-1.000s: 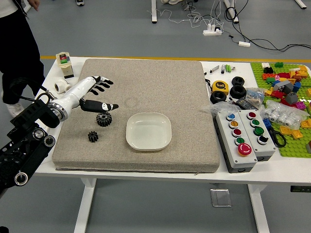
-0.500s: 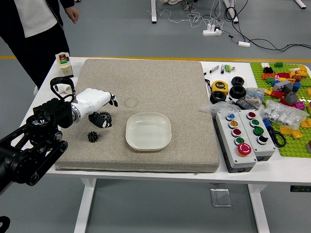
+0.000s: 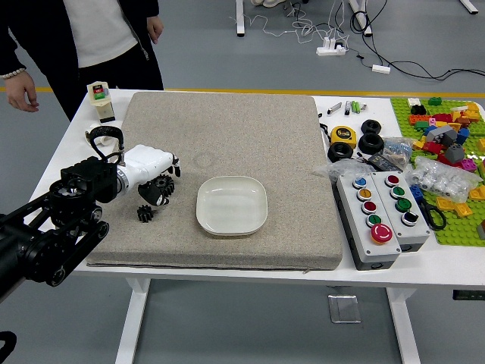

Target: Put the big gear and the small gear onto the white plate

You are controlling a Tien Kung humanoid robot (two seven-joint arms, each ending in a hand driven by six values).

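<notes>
One big gear (image 3: 165, 183) partly beneath the left hand (image 3: 148, 164), grip on it unclear.

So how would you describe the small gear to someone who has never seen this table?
On the big tan mat, find the white plate. Look left of it for a small black gear. It sits apart, nearer the table's near edge, whereas the bigger gear is at the robot's left hand.
</notes>
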